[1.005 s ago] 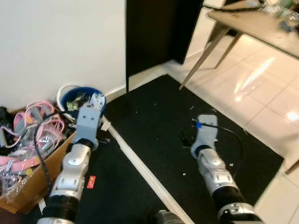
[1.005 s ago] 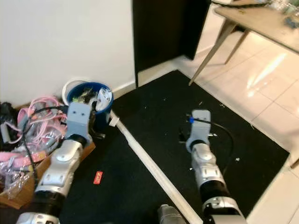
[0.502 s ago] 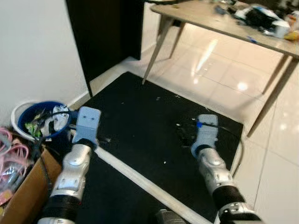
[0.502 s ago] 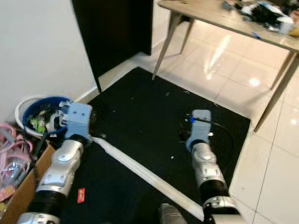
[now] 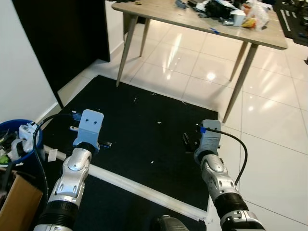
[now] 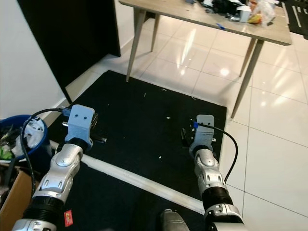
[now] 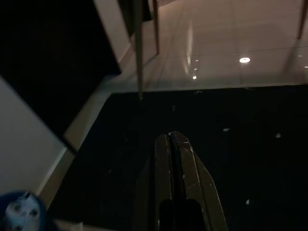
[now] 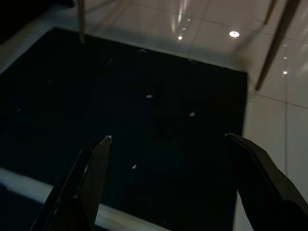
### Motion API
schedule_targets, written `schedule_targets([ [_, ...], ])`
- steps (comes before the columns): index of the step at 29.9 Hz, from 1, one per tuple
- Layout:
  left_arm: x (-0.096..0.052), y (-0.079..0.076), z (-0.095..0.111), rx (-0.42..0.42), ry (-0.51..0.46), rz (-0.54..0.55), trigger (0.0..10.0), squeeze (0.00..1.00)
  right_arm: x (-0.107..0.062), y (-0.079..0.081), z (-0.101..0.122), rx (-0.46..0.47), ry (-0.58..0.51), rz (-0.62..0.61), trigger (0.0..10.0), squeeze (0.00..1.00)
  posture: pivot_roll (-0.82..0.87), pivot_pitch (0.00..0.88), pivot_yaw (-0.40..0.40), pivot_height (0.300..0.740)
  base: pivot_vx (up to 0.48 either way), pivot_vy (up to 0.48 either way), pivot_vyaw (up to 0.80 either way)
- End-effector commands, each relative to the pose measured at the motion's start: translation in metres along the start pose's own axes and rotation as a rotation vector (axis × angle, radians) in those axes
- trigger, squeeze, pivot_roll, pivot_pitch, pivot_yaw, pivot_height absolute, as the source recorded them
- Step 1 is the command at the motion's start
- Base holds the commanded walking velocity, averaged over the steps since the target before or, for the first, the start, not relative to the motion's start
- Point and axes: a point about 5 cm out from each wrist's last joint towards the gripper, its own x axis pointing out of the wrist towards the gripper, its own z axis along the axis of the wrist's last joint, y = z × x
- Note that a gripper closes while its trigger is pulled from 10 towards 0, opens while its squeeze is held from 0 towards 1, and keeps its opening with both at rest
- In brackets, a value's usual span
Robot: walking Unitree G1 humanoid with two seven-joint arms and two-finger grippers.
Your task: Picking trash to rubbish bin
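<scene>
Rubbish bin [image 5: 19, 139] far left of left gripper [image 7: 174, 144] — fingers pressed together, empty; right gripper [image 8: 168, 159] spread wide, empty — farther off.

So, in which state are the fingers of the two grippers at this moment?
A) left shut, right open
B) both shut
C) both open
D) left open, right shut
A: in the left wrist view the left gripper has its two fingers pressed together with nothing between them, while in the right wrist view the right gripper has its fingers spread wide above the black mat.
</scene>
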Motion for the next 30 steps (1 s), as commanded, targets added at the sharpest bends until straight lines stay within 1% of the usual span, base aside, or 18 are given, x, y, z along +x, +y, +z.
schedule_targets([
  [1, -0.0013, -0.0015, -0.0012, 0.003, -0.002, -0.008, 10.0, 0.0, 0.0005, -0.001, -0.0002, -0.006, 0.003, -0.002, 10.0, 0.0, 0.06, 0.048, -0.038, 0.74, 0.33, 0.0, 0.0],
  [13, -0.0016, -0.0009, -0.0016, 0.006, -0.004, -0.011, 10.0, 0.0, 0.0007, -0.001, 0.0007, -0.01, -0.003, 0.002, 10.0, 0.0, 0.06, 0.035, -0.04, 0.74, 0.33, 0.0, 0.0],
  [30, -0.0025, -0.0009, -0.0018, 0.004, -0.005, -0.012, 10.0, 0.0, 0.0006, -0.0016, 0.0, -0.016, -0.002, 0.001, 10.0, 0.0, 0.06, 0.041, -0.038, 0.74, 0.328, 0.0, 0.0],
])
